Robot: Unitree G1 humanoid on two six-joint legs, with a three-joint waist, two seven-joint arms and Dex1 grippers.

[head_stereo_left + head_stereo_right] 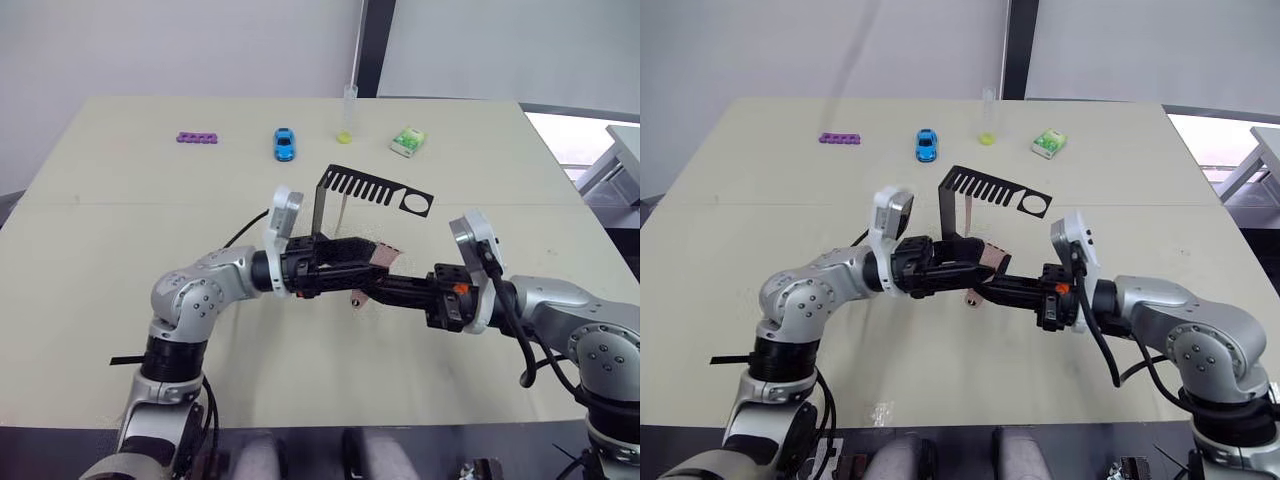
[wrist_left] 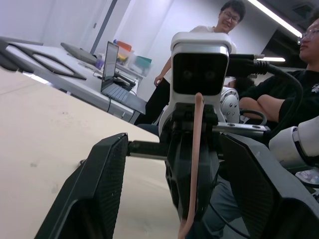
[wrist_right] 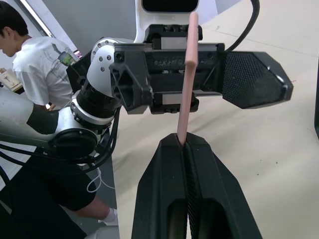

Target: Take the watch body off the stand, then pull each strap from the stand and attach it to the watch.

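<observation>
Stand [image 1: 372,190] blocks just behind both grippers; table [image 1: 120,240] elsewhere open.

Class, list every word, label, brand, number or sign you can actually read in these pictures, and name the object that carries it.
None can be read.
Green-white box: printing too small to read.
Left gripper: embossed line on its black body, too faint to read.
Person's white shirt: a printed patch, blurred.
Blue toy car, purple strip, stand: no lettering visible.
</observation>
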